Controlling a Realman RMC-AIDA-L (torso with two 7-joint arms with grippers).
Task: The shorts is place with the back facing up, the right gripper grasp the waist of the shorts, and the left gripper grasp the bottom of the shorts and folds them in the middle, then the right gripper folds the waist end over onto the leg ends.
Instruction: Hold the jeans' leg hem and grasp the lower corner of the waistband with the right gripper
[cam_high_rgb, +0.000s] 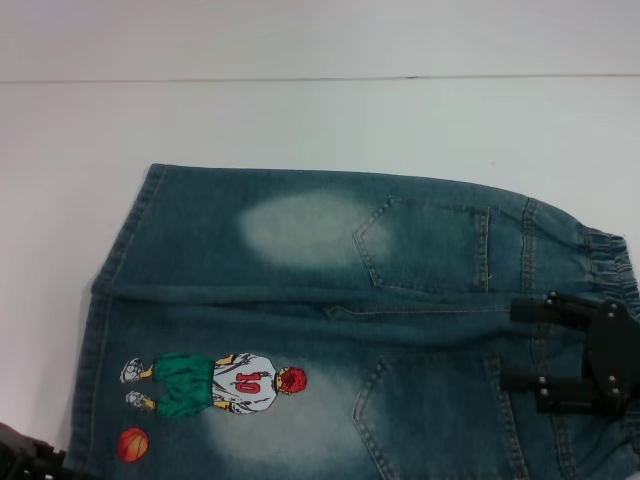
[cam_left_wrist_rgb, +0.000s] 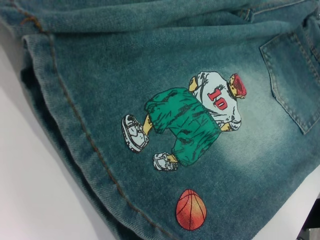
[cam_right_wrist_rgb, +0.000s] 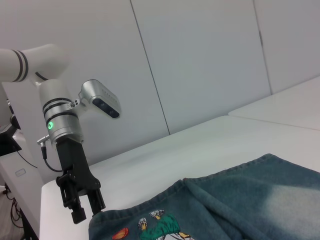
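At the lower left of the head view we see just a dark bit of our left tool (cam_high_rgb: 25, 458), right by the leg ends (cam_high_rgb: 100, 330). In the right wrist view this tool (cam_right_wrist_rgb: 82, 207) hangs down at the lower left, its tips apart just beside the hem. It has no hold of the cloth.

The shorts (cam_high_rgb: 330, 320) lie spread out flat across the middle and bottom of the head view, back side up. The basketball player print (cam_high_rgb: 215, 383) and the orange ball (cam_high_rgb: 132, 444) sit at the lower left, and the two back pockets (cam_high_rgb: 425, 245) are right of the middle.

At the right edge our right tool (cam_high_rgb: 520, 345) hovers over the waist (cam_high_rgb: 610, 262). Its two fingers are spread apart and hold nothing.

So we think no fold is made yet. Both grabs and both folds are left to do.

The surface (cam_high_rgb: 300, 120) is plain and white. Behind it, in the right wrist view, the room has a pale wall (cam_right_wrist_rgb: 200, 60) made of big panels.
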